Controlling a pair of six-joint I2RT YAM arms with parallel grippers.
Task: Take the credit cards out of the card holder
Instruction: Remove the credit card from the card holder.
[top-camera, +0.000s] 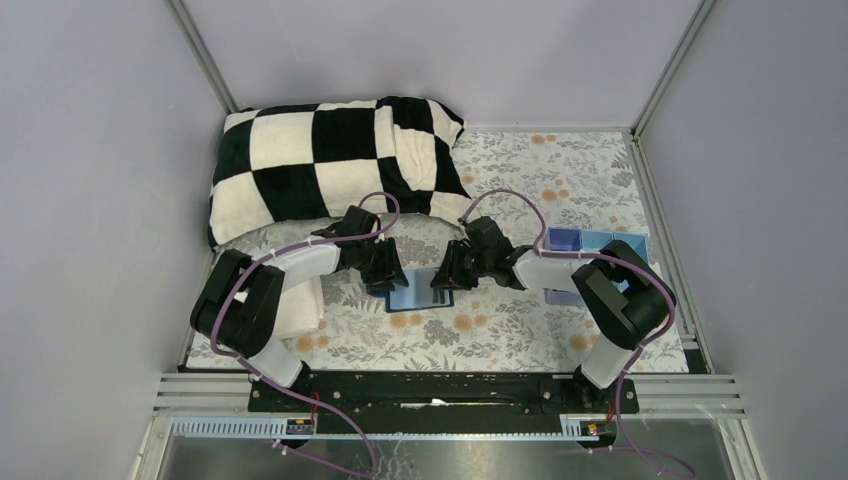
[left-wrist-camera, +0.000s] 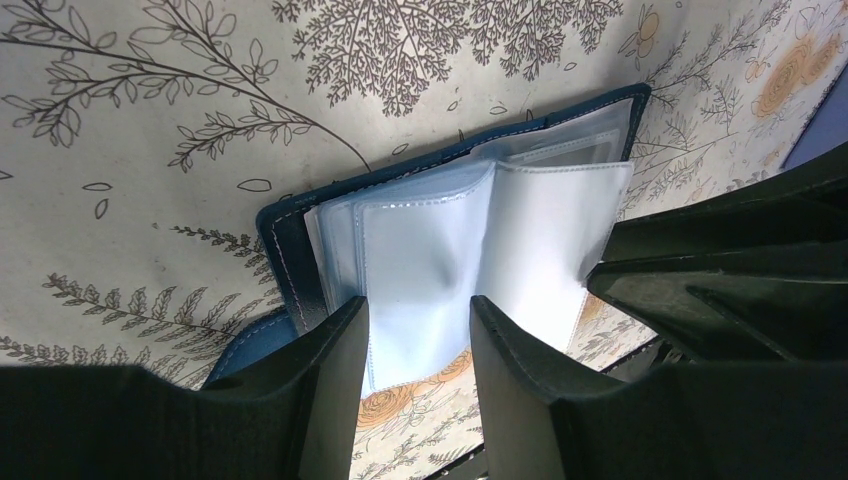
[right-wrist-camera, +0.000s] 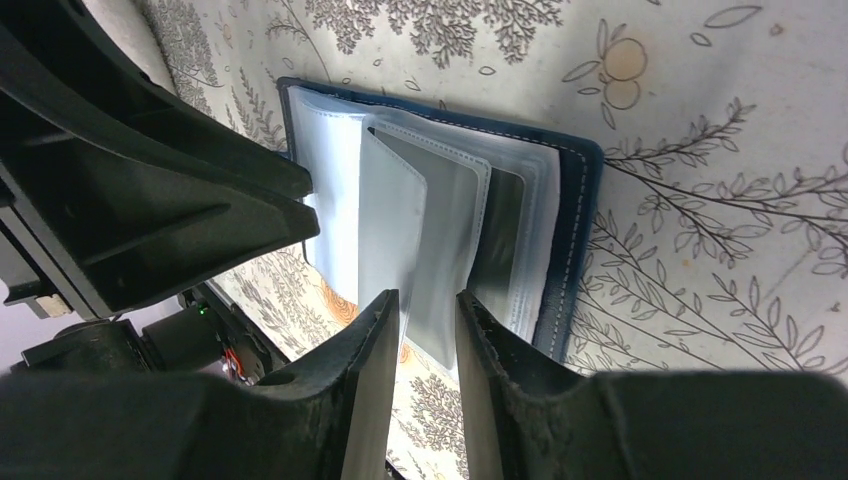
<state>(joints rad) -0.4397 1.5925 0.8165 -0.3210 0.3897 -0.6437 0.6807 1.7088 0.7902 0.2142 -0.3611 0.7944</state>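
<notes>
Right of the card holder sits a blue tray

Checkered pillow (rear) and blue tray lie on floral cloth.

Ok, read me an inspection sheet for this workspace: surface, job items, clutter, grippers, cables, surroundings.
Surface: floral tablecloth, lying flat.
Job's things: card holder lies open, clear sleeves fanned up; cards not clearly made out.
Clutter: checkered pillow at the back; blue compartment tray on the right.
Grippers: left gripper open, straddling a sleeve; right gripper open narrowly around a sleeve edge.
Cables: purple cables, looped, none across the card holder.
Surroundings: plain grey walls, metal frame.
</notes>
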